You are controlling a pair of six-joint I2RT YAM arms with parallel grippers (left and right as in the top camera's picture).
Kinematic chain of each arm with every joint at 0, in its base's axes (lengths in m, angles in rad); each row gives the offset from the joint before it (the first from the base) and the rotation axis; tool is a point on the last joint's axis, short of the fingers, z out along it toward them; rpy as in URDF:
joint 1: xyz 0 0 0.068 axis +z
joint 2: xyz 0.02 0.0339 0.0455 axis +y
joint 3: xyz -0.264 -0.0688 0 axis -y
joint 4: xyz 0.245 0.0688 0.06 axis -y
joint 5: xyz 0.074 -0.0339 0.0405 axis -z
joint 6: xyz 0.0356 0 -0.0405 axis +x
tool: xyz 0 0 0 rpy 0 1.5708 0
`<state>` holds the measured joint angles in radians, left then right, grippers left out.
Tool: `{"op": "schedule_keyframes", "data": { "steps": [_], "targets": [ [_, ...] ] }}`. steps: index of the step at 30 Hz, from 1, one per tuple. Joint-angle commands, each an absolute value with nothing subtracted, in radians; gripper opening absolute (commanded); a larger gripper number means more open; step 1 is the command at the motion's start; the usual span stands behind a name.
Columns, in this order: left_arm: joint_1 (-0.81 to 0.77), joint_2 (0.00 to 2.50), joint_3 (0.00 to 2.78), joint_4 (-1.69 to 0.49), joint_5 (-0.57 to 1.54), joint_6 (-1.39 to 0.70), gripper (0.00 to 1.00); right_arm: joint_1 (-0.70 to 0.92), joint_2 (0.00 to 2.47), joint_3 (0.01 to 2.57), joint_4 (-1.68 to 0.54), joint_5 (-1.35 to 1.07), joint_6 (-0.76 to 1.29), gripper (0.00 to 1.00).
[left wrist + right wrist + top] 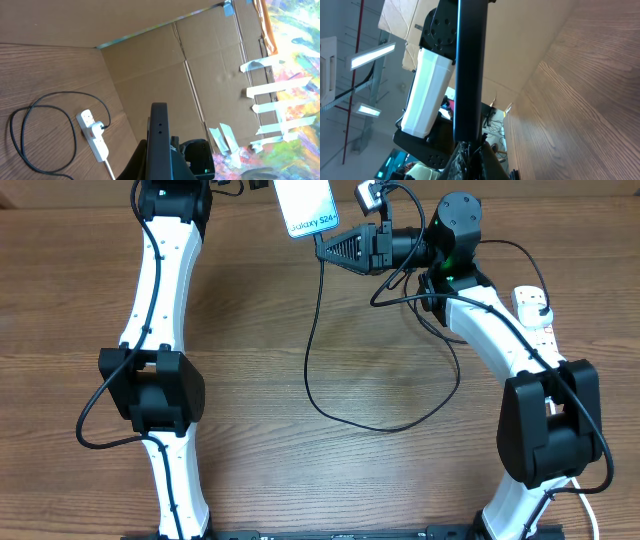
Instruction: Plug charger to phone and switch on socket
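My left gripper is shut on the phone, held in the air at the table's far edge. The phone's pale screen reads "Galaxy S24+". In the left wrist view the phone shows edge-on as a black bar. My right gripper points left just under the phone's lower end, shut on the charger's connector tip. In the right wrist view the phone stands right above these jaws; the joint itself is hidden. The black charger cable loops over the table to the white socket at the right, where its plug sits.
Brown cardboard walls with tape strips stand behind the wooden table. The left arm runs up the left side. The right arm curves over the right side, next to the socket.
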<state>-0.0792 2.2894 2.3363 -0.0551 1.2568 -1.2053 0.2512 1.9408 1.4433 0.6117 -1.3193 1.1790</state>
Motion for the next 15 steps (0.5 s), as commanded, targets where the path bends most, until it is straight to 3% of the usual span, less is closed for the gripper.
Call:
{"op": "schedule_keyframes", "data": {
  "steps": [1,15],
  "targets": [
    [-0.079,2.263,2.359,-0.048,1.246,-1.185,0.04,0.253,1.938,1.461,0.62,-1.318,1.182,0.04],
    [-0.079,2.263,2.359,-0.048,1.196,-1.185,0.04,0.253,1.938,1.461,0.62,-1.325,1.182,0.04]
  ]
}}
